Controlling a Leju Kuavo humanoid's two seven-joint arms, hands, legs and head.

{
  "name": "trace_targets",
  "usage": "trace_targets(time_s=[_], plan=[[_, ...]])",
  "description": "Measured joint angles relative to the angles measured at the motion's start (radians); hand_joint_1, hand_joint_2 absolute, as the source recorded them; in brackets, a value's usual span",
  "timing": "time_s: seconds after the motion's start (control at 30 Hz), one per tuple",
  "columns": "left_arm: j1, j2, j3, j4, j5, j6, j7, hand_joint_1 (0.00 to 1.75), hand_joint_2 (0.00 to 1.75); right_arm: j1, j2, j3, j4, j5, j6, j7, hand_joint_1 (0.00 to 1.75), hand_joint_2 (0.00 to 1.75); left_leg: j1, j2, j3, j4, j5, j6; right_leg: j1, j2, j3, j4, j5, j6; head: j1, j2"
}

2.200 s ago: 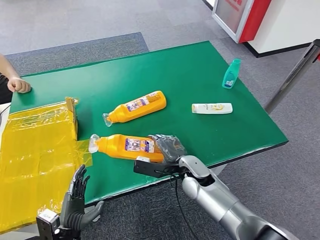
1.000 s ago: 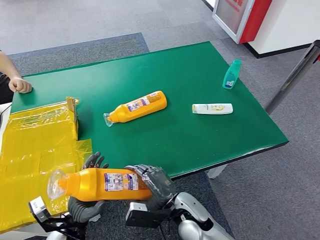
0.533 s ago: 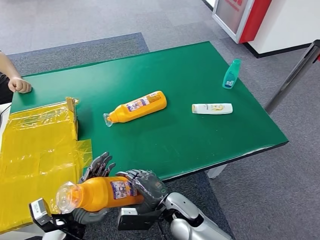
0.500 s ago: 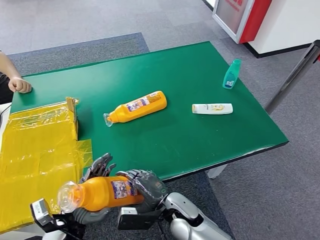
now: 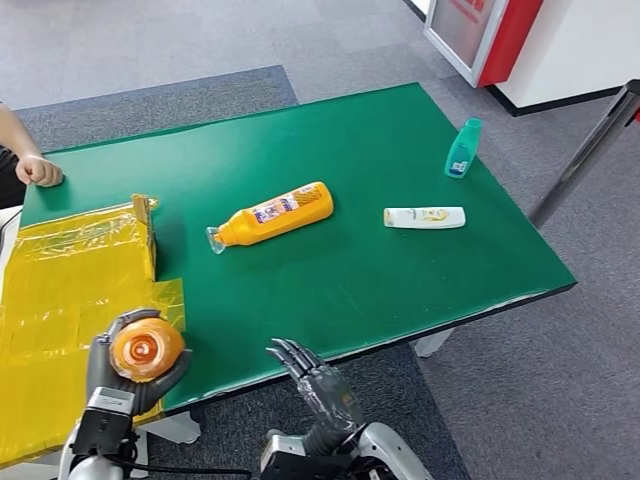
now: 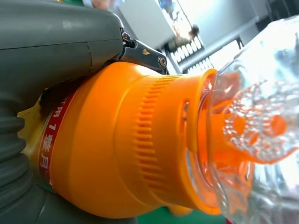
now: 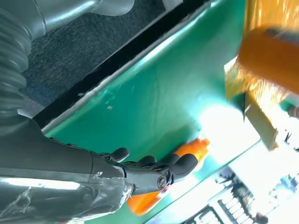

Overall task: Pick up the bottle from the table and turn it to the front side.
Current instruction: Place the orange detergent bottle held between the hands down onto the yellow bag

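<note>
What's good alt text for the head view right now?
The robot's left hand holds an orange plastic bottle with its clear cap pointing at the camera, while the right hand hangs open below the near edge of the green table. On the table lie a second orange bottle, a white bottle and a teal bottle.

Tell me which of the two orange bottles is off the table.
The orange bottle in the left hand, its clear cap pointing at the head camera. The other orange bottle lies on its side on the green table.
</note>
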Motion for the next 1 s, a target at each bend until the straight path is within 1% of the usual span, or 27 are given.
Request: trace_targets(time_s=[0.07, 0.1, 0.17, 0.23, 0.3, 0.33, 0.4, 0.5, 0.57, 0.63, 0.73, 0.83, 1.0], plan=[[0.007, 0.001, 0.030, -0.026, -0.035, 0.048, 0.008, 1.75, 1.75, 0.022, -0.013, -0.008, -0.038, -0.001, -0.009, 0.007, 0.00, 1.75, 0.000, 0.000, 0.000, 0.000, 0.000, 0.000, 0.000, 0.000, 0.000, 0.000, 0.000, 0.000, 0.000, 0.000], [0.010, 0.002, 0.043, -0.036, -0.069, 0.087, 0.015, 1.75, 1.75, 0.030, -0.019, -0.011, -0.053, -0.002, -0.014, 0.010, 0.00, 1.75, 0.000, 0.000, 0.000, 0.000, 0.000, 0.000, 0.000, 0.000, 0.000, 0.000, 0.000, 0.000, 0.000, 0.000], [0.013, 0.006, 0.066, -0.055, -0.172, 0.197, 0.044, 1.75, 1.75, 0.044, -0.030, -0.016, -0.079, -0.006, -0.025, 0.019, 0.00, 1.75, 0.000, 0.000, 0.000, 0.000, 0.000, 0.000, 0.000, 0.000, 0.000, 0.000, 0.000, 0.000, 0.000, 0.000], [0.014, 0.022, 0.094, -0.073, -0.316, 0.297, 0.104, 1.75, 1.75, 0.061, -0.043, -0.020, -0.107, -0.017, -0.033, 0.028, 0.00, 1.75, 0.000, 0.000, 0.000, 0.000, 0.000, 0.000, 0.000, 0.000, 0.000, 0.000, 0.000, 0.000, 0.000, 0.000], [0.011, 0.055, 0.129, -0.083, -0.474, 0.344, 0.186, 1.75, 1.75, 0.078, -0.057, -0.024, -0.134, -0.030, -0.035, 0.034, 0.00, 1.75, 0.000, 0.000, 0.000, 0.000, 0.000, 0.000, 0.000, 0.000, 0.000, 0.000, 0.000, 0.000, 0.000, 0.000], [0.008, 0.073, 0.147, -0.085, -0.539, 0.350, 0.223, 1.75, 1.75, 0.084, -0.063, -0.025, -0.146, -0.036, -0.034, 0.035, 0.00, 1.75, 0.000, 0.000, 0.000, 0.000, 0.000, 0.000, 0.000, 0.000, 0.000, 0.000, 0.000, 0.000, 0.000, 0.000], [-0.005, 0.114, 0.177, -0.082, -0.639, 0.335, 0.286, 1.75, 1.75, 0.093, -0.071, -0.027, -0.161, -0.049, -0.027, 0.034, 0.00, 1.75, 0.001, 0.000, 0.001, 0.000, 0.001, 0.000, 0.001, 0.000, 0.000, 0.000, 0.000, 0.000, 0.000, 0.000], [-0.040, 0.178, 0.192, -0.038, -0.782, 0.278, 0.365, 1.75, 1.75, 0.096, -0.077, -0.027, -0.167, -0.077, 0.000, 0.023, 0.00, 1.75, 0.001, 0.000, 0.000, 0.000, 0.001, 0.000, 0.001, 0.000, 0.000, 0.000, 0.000, 0.000, 0.000, 0.000], [-0.081, 0.211, 0.191, 0.026, -0.846, 0.241, 0.398, 1.75, 1.75, 0.094, -0.078, -0.027, -0.166, -0.093, 0.019, 0.011, 0.00, 1.75, 0.001, 0.000, 0.001, 0.000, 0.002, 0.000, 0.001, 0.000, 0.000, 0.000, 0.001, -0.001, 0.000, 0.000], [-0.137, 0.232, 0.182, 0.110, -0.882, 0.210, 0.423, 1.75, 1.75, 0.088, -0.078, -0.025, -0.162, -0.105, 0.036, -0.003, 0.00, 1.75, 0.001, 0.000, 0.001, 0.000, 0.002, 0.000, 0.001, 0.000, 0.001, 0.000, 0.001, -0.001, 0.000, 0.000], [-0.210, 0.244, 0.157, 0.232, -0.917, 0.193, 0.454, 1.75, 1.75, 0.076, -0.078, -0.017, -0.155, -0.114, 0.047, -0.014, 0.00, 1.75, 0.001, 0.000, 0.001, 0.000, 0.003, 0.000, 0.001, 0.000, 0.001, 0.000, 0.002, -0.001, 0.000, 0.000], [-0.259, 0.246, 0.127, 0.320, -0.932, 0.186, 0.472, 1.75, 1.75, 0.070, -0.079, -0.011, -0.149, -0.120, 0.058, -0.017, 0.00, 1.75, 0.001, 0.000, 0.001, 0.000, 0.003, 0.000, 0.001, 0.000, 0.001, 0.000, 0.003, -0.001, 0.000, 0.000], [-0.346, 0.224, 0.064, 0.469, -0.950, 0.174, 0.516, 1.75, 1.75, 0.053, -0.079, 0.005, -0.124, -0.124, 0.074, -0.021, 0.00, 1.75, 0.001, 0.000, 0.001, 0.000, 0.003, 0.000, 0.001, 0.000, 0.000, 0.000, 0.002, -0.001, 0.000, 0.000]])
